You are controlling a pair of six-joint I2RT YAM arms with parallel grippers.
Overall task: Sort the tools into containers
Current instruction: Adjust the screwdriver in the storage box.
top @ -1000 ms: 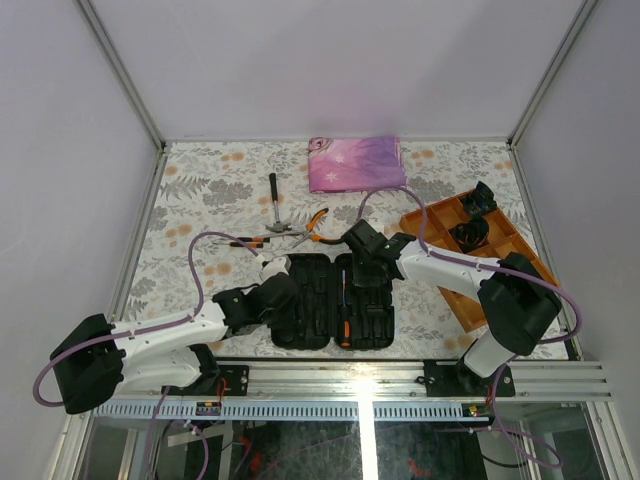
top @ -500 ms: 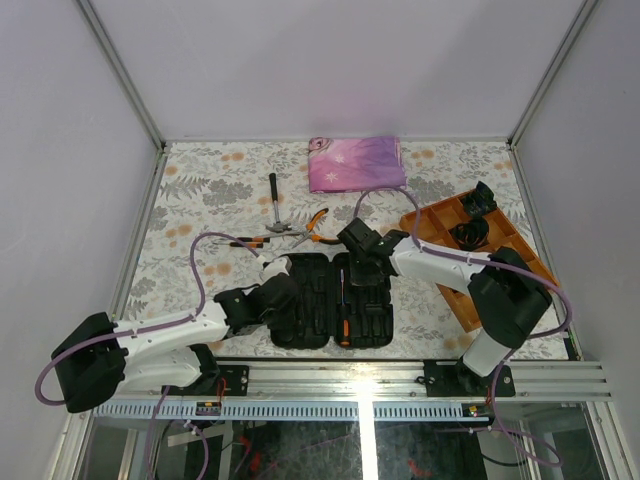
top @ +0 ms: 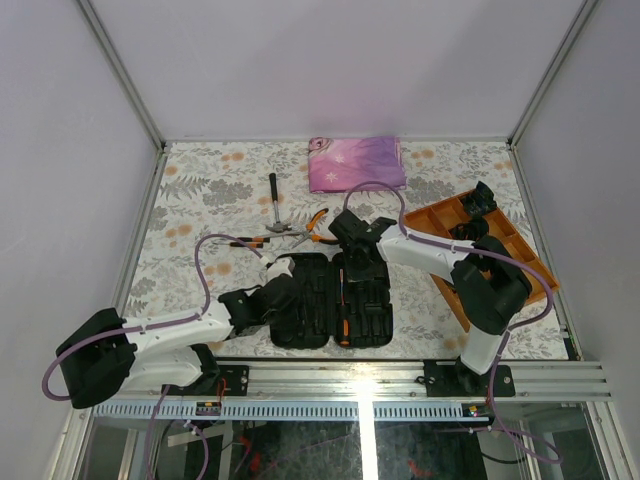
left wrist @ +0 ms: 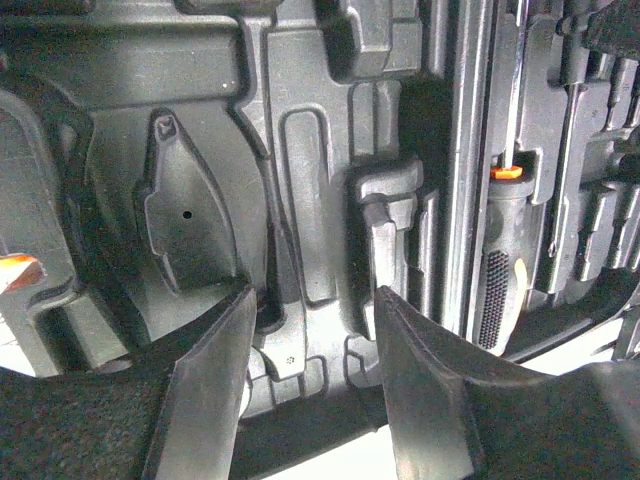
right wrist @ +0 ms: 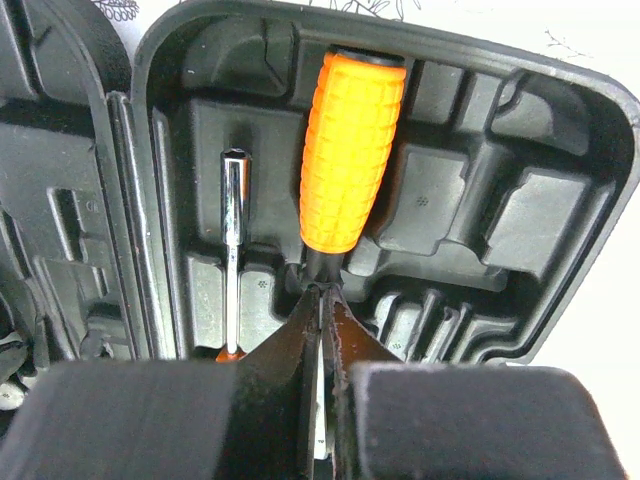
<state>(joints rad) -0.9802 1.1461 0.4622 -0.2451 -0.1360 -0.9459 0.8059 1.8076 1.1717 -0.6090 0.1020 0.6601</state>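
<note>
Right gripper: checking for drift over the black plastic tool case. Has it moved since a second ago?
No: the right gripper stayed in about the same place over the black tool case.

No lettering, brand, number or sign can be read anywhere, not even on the black moulded-plastic tool case (top: 318,312).

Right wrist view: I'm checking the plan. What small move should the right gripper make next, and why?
Probably a light downward press: the right gripper is shut, tips at the neck of the orange-handled tool, which lies along its slot in the tool case, maybe not fully seated.
</note>
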